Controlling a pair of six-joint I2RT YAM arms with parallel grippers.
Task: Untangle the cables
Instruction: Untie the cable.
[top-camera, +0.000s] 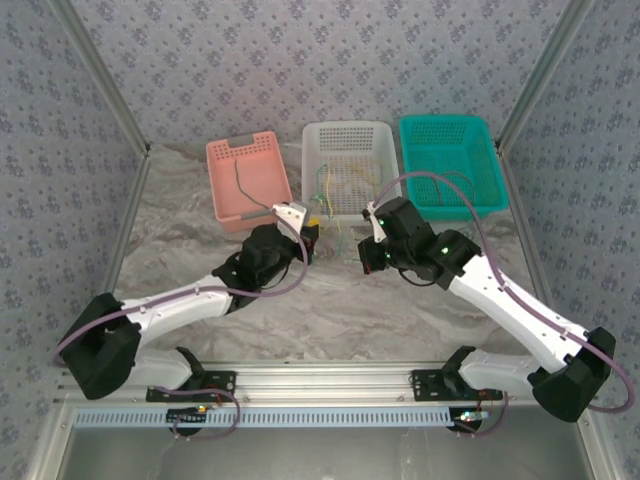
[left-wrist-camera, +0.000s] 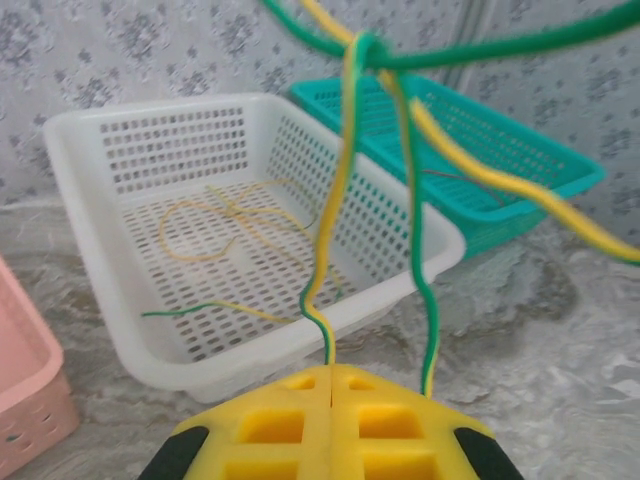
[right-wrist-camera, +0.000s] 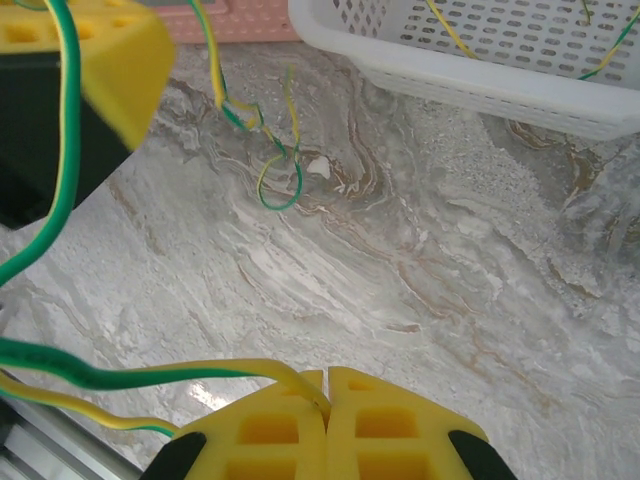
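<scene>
Over the marbled table, the right gripper pinches the cables; pulling may tighten the knot ahead of the left jaws.

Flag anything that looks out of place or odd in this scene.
The green-and-yellow cables are tangled in mid-air. The strands cross in a knot high in the left wrist view. They hang from the right gripper, which is shut on them. Nothing looks spilled or damaged.
</scene>
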